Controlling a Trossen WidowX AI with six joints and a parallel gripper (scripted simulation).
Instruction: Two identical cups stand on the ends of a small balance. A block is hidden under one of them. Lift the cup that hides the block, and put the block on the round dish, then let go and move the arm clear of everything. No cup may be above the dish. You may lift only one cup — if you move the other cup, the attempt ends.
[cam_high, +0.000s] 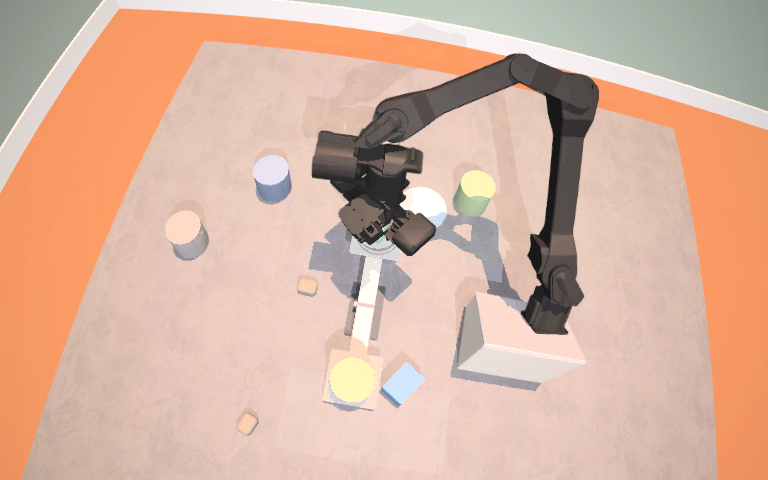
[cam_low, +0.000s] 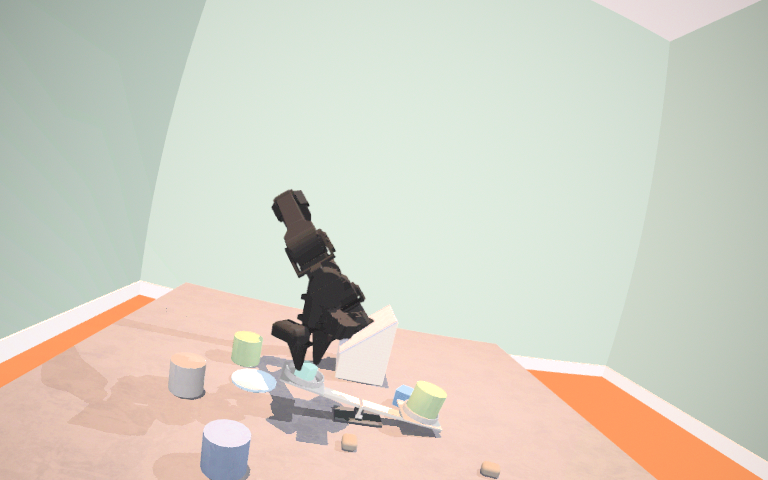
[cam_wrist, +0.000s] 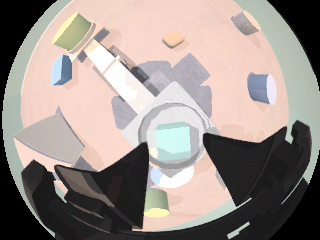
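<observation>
The balance (cam_high: 368, 283) (cam_low: 339, 397) (cam_wrist: 117, 70) is tilted. A teal block (cam_low: 306, 372) (cam_wrist: 172, 145) lies uncovered inside the ring on its raised end. A yellow-green cup (cam_high: 352, 379) (cam_low: 427, 400) (cam_wrist: 72, 32) stands on the low end. A similar yellow-green cylinder (cam_high: 474, 193) (cam_low: 246, 349) (cam_wrist: 157, 201) stands beside the round white dish (cam_high: 429, 204) (cam_low: 253, 379) (cam_wrist: 181, 177). My gripper (cam_high: 386, 233) (cam_low: 308, 365) (cam_wrist: 176, 142) is open, its fingertips close over the teal block, one toward each side. Exact tip height is hard to tell.
A blue block (cam_high: 402, 383) (cam_low: 403, 394) lies by the low end. A blue cylinder (cam_high: 272, 181) (cam_low: 225, 450) and a grey cylinder (cam_high: 188, 237) stand off left in the top view. Another grey cylinder (cam_low: 187, 376) stands near the dish. Two small tan blocks (cam_high: 306, 285) (cam_high: 246, 423) lie near the balance.
</observation>
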